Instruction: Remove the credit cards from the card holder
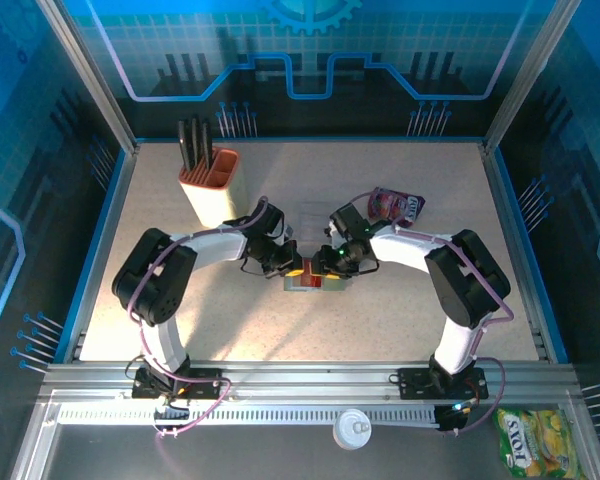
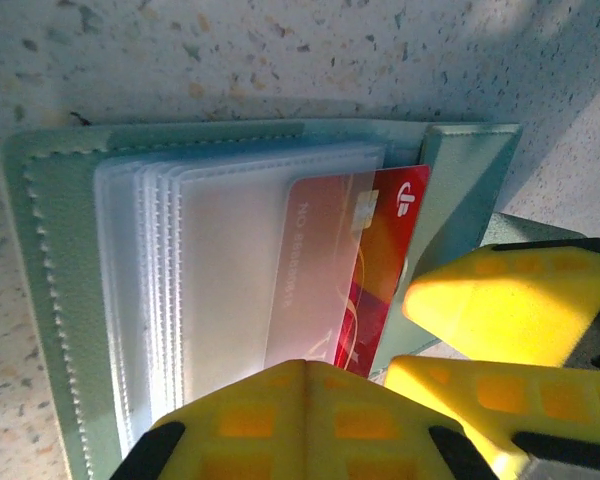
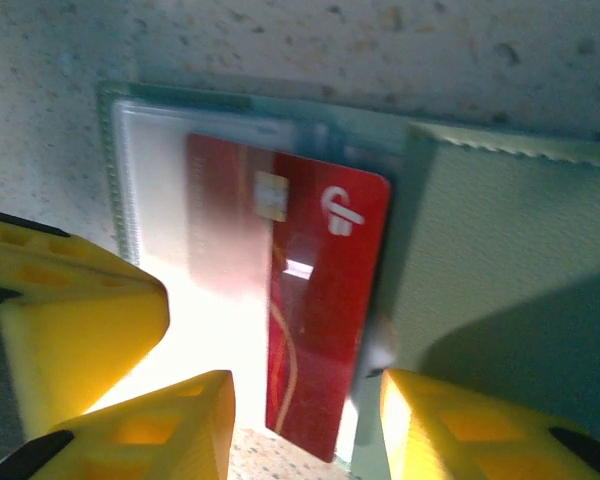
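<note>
The card holder [image 1: 315, 284] lies open at the table's middle, and both grippers meet over it. In the left wrist view its grey-green cover [image 2: 50, 300] holds a stack of clear sleeves [image 2: 210, 270]. A red credit card [image 2: 392, 240] sticks partway out of one sleeve. My left gripper [image 2: 305, 368] is shut, its tips resting on the sleeves' near edge. My right gripper [image 3: 305, 382] is open, its fingers straddling the red card's [image 3: 325, 300] free end without touching it. The folded cover [image 3: 500, 250] lies to that card's right. The grippers also show from above, left [image 1: 291, 268] and right [image 1: 332, 264].
An orange-and-cream knife block with black-handled knives [image 1: 208, 185] stands at the back left. A pink snack pouch [image 1: 395, 207] lies just behind the right arm. A yellow snack bag [image 1: 535, 440] and a white lid [image 1: 355, 428] sit off the table in front. Enclosure walls ring the table.
</note>
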